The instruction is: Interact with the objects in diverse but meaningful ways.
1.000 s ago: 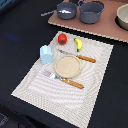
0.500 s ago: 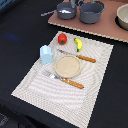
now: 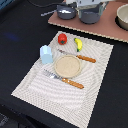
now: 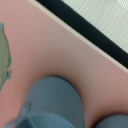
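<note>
Exterior view: a striped placemat (image 3: 95,95) lies on a black table. On it sit a red tomato (image 3: 62,38), a yellow banana (image 3: 78,44) just beside it, a pale blue-white carton (image 3: 46,54), a tan plate (image 3: 67,66), and a knife (image 3: 77,56) and fork (image 3: 62,79) with orange handles on either side of the plate. Behind the mat, a pink board (image 3: 107,27) carries a dark grey two-handled pot (image 3: 91,15) and a smaller grey pot (image 3: 65,12). The gripper (image 3: 90,4) hangs over the pots at the frame's top edge, its jaws wide open.

Wrist view: blurred. Pink board (image 4: 55,50), grey rounded pot wall (image 4: 52,102) close below; fingers not visible.

Risk, as a judgement: descending among crowded pots could clip a rim and tip or shove one off the board.
</note>
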Robot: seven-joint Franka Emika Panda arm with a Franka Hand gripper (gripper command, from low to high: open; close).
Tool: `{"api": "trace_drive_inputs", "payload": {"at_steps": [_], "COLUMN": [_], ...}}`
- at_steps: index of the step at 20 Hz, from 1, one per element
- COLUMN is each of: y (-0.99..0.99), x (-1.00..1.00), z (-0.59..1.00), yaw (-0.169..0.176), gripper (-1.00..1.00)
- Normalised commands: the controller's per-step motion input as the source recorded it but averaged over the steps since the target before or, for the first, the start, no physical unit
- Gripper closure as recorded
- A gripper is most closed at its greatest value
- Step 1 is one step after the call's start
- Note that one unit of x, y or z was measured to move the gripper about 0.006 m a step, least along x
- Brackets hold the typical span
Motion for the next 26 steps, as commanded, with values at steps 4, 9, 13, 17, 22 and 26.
{"api": "trace_drive_inputs", "payload": {"at_steps": [4, 9, 13, 17, 22, 26], "y": [-0.27, -0.26, -0.1, -0.1, -0.03, 0.0], "x": [0.03, -0.14, -0.57, -0.55, -0.39, -0.11], "z": [-0.26, -0.3, 0.03, 0.0, -0.16, -0.43], "yaw": [0.0, 0.001, 0.0, 0.0, 0.0, 0.0], "gripper": [-1.0, -1.0, -1.0, -1.0, -1.0, -1.0]}}
